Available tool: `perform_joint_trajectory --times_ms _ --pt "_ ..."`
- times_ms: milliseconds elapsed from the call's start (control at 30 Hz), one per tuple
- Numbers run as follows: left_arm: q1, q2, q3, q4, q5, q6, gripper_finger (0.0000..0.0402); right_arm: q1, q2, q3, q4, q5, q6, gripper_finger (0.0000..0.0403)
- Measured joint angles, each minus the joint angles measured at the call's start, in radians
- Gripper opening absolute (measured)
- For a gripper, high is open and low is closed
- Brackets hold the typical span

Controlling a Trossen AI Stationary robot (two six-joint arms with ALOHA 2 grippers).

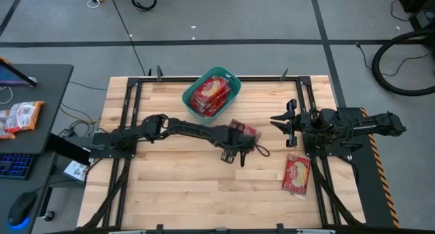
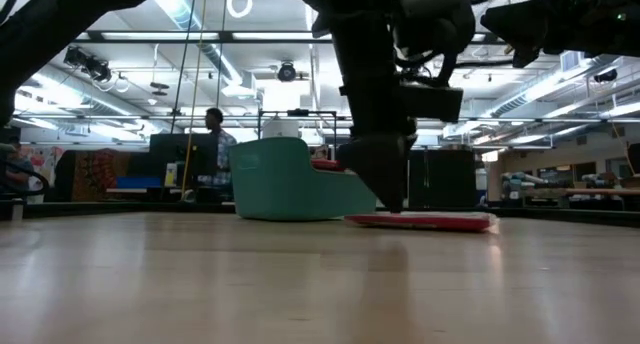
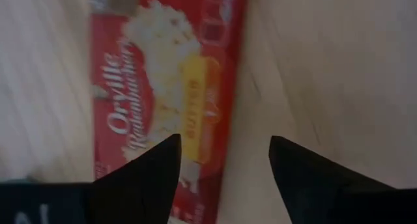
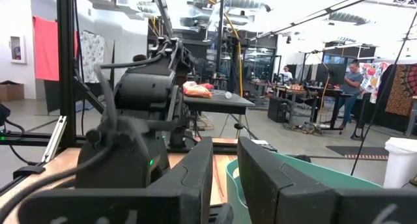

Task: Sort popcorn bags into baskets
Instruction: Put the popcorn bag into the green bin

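A red popcorn bag [image 1: 246,131] lies flat on the table's middle, also seen in the low view [image 2: 425,221] and the left wrist view [image 3: 163,87]. My left gripper [image 1: 234,154] [image 3: 225,142] points down over it, open. One finger stands over the bag's picture, the other over bare wood past its long edge. Another bag [image 1: 297,175] lies flat near the table's right. The teal basket [image 1: 231,77] [image 2: 280,184] stands at the far middle with red bags [image 1: 209,94] inside. My right gripper [image 1: 275,120] [image 4: 225,165] hovers at the right, slightly open, holding nothing. My left gripper comes at the bag from above, pointing down, its fingers astride one long edge [image 3: 228,120]. In the low view a fingertip [image 2: 393,206] reaches down to the bag's top, but I cannot tell whether it touches. The bag lies flat on the table.
Black frame rails [image 1: 129,105] run along the table's left and right sides. An orange-and-white packet [image 1: 20,116] lies on the side desk beyond the table's left. A person [image 2: 215,134] stands in the room behind. Bare wood [image 1: 183,186] spreads across the near half.
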Motion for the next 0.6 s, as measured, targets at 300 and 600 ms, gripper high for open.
perform_joint_trajectory --times_ms 300,600 --pt "0.018 0.028 0.002 0.022 -0.037 0.051 0.0243 0.001 0.000 0.000 0.005 0.000 0.002 0.0078" --pt "0.055 0.058 0.005 -0.001 -0.049 0.116 0.0220 0.001 0.000 0.000 0.004 0.000 0.002 0.0078"
